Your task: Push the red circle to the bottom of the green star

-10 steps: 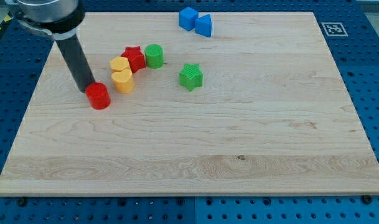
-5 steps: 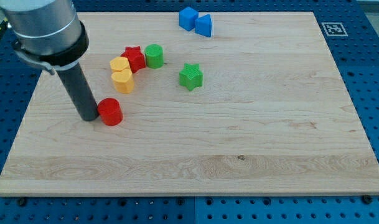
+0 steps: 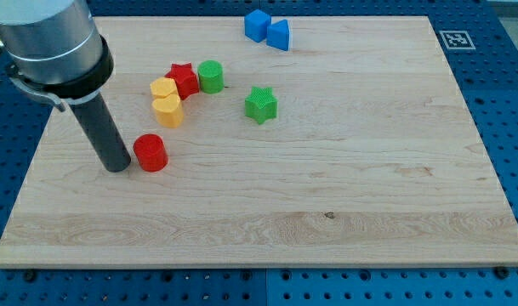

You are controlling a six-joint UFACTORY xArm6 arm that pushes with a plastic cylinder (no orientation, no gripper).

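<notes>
One small gap is now between your tip (image 3: 118, 167) and the red circle (image 3: 150, 153), which stopped far left of the green star (image 3: 261, 104); no fingers exist here.

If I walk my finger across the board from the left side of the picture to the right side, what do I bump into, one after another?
My tip → red circle → red star → green circle → green star. The two yellow blocks sit one above the other, so I skipped them, and likewise the two touching blue blocks at the top.
</notes>
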